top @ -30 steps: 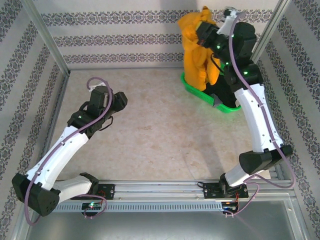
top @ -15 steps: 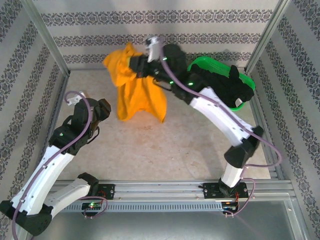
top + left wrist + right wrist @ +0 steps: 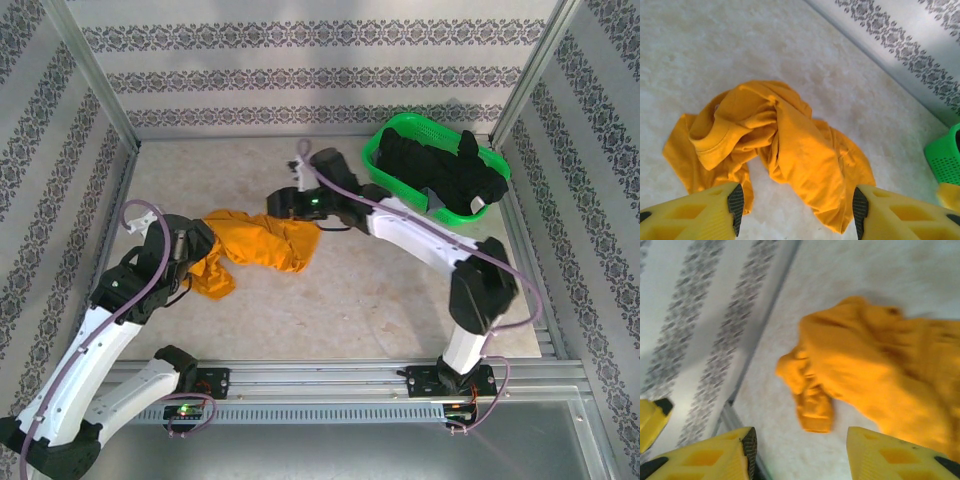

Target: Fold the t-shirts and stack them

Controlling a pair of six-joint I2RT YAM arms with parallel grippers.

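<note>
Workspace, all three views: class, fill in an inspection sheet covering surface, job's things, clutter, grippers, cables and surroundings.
Surface: pale mottled table.
Job's things: orange shirt crumpled on the table, unfolded; black shirts heaped in the green basket.
Clutter: green basket at the far right corner.
Grippers: left gripper open over the orange shirt; right gripper open beside it, holding nothing.
Cables: purple cable looped along each arm.
Surroundings: patterned walls, metal frame.

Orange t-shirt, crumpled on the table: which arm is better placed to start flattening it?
Probably right: the right gripper, open, hangs nearer the orange t-shirt's middle; the left gripper sits at one end.
</note>
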